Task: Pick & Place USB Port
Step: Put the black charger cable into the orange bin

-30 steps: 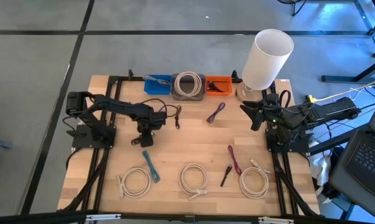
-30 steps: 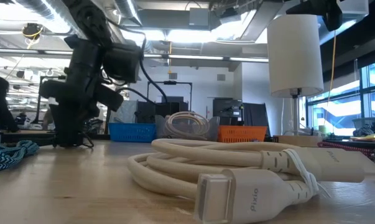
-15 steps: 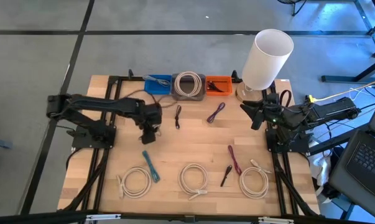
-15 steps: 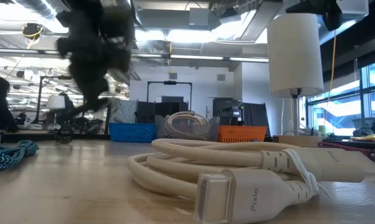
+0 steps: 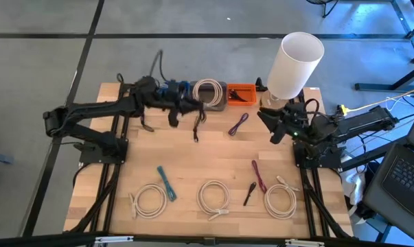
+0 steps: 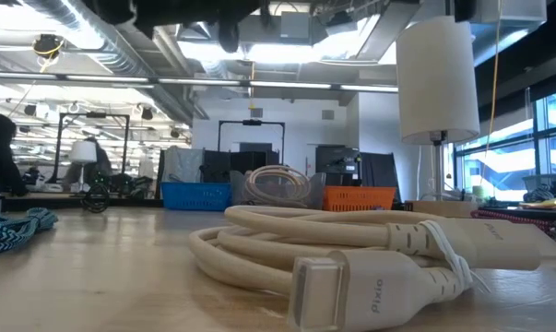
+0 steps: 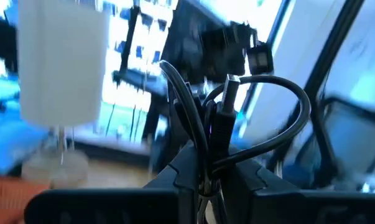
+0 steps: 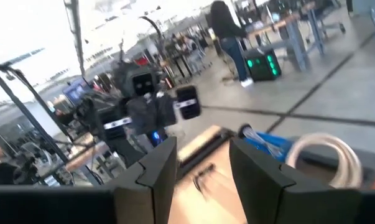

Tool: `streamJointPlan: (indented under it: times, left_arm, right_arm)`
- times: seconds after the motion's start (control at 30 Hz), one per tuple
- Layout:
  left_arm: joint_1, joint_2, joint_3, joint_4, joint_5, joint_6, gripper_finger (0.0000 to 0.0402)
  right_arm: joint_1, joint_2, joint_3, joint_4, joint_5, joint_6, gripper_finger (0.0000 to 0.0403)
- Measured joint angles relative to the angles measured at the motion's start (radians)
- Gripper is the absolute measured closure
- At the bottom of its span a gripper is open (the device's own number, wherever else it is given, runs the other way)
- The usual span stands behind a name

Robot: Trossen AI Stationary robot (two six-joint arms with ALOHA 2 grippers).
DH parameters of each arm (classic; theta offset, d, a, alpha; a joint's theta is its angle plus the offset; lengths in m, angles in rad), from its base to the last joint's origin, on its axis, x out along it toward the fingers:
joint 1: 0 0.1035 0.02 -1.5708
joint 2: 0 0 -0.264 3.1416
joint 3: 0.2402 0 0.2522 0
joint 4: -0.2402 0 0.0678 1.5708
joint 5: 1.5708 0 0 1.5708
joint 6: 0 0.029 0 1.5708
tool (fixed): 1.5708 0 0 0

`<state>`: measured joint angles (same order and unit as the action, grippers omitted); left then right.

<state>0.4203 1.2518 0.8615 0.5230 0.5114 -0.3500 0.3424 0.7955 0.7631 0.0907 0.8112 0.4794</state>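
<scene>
1. Left arm reaches to the back of the table [image 5: 124,171]; left gripper [image 5: 174,115] is raised near the blue bin [image 5: 171,91], jaws pinched narrow on a black USB cable [image 7: 219,127] — loops and plug stick up between the fingers in the wrist view.
2. Front-left: teal cable [image 5: 167,183] beside a white coil [image 5: 149,200].
3. Back centre: grey bin [image 5: 208,94] w/ a white coiled cable, then orange bin [image 5: 241,92]; another black cable [image 5: 196,128] and a purple cable [image 5: 238,124] lie on the wood just in front.
4. Front centre: big white coil [image 6: 351,244].
5. Right gripper [image 5: 272,125] moves by the white lamp [image 5: 294,65], jaws partly apart — holding nothing.
</scene>
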Motion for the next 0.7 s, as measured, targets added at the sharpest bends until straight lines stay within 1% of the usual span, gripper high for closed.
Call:
streamJointPlan:
  times: [0.07,0.17,0.27,0.43,0.5,0.57,0.7]
  left_arm:
    - [0.029,0.029,0.039,0.034,0.032,-0.033,0.0368]
    - [0.052,0.085,0.117,0.024,0.1,-0.04,0.0368]
    - [0.053,0.147,0.204,0.019,0.164,-0.04,0.0368]
    - [0.036,0.242,0.34,-0.038,0.196,-0.014,0.0368]
    - [0.025,0.277,0.385,-0.064,0.221,-0.006,0.0368]
    - [0.013,0.301,0.421,-0.075,0.224,-0.004,0.0368]
    - [-0.001,0.338,0.464,-0.103,0.222,0.032,0.0368]
  right_arm:
    - [-0.001,0.033,0.0,0.074,0.0,-0.031,0.0253]
    - [-0.024,0.083,0.001,0.162,-0.005,-0.053,0.0253]
    - [-0.06,0.13,0.021,0.165,-0.055,-0.053,0.0253]
    - [-0.126,0.208,0.077,0.163,-0.135,-0.081,0.0253]
    - [-0.148,0.233,0.104,0.156,-0.154,-0.107,0.0253]
    - [-0.171,0.258,0.127,0.156,-0.172,-0.131,0.0253]
    - [-0.215,0.302,0.161,0.154,-0.279,-0.139,0.0253]
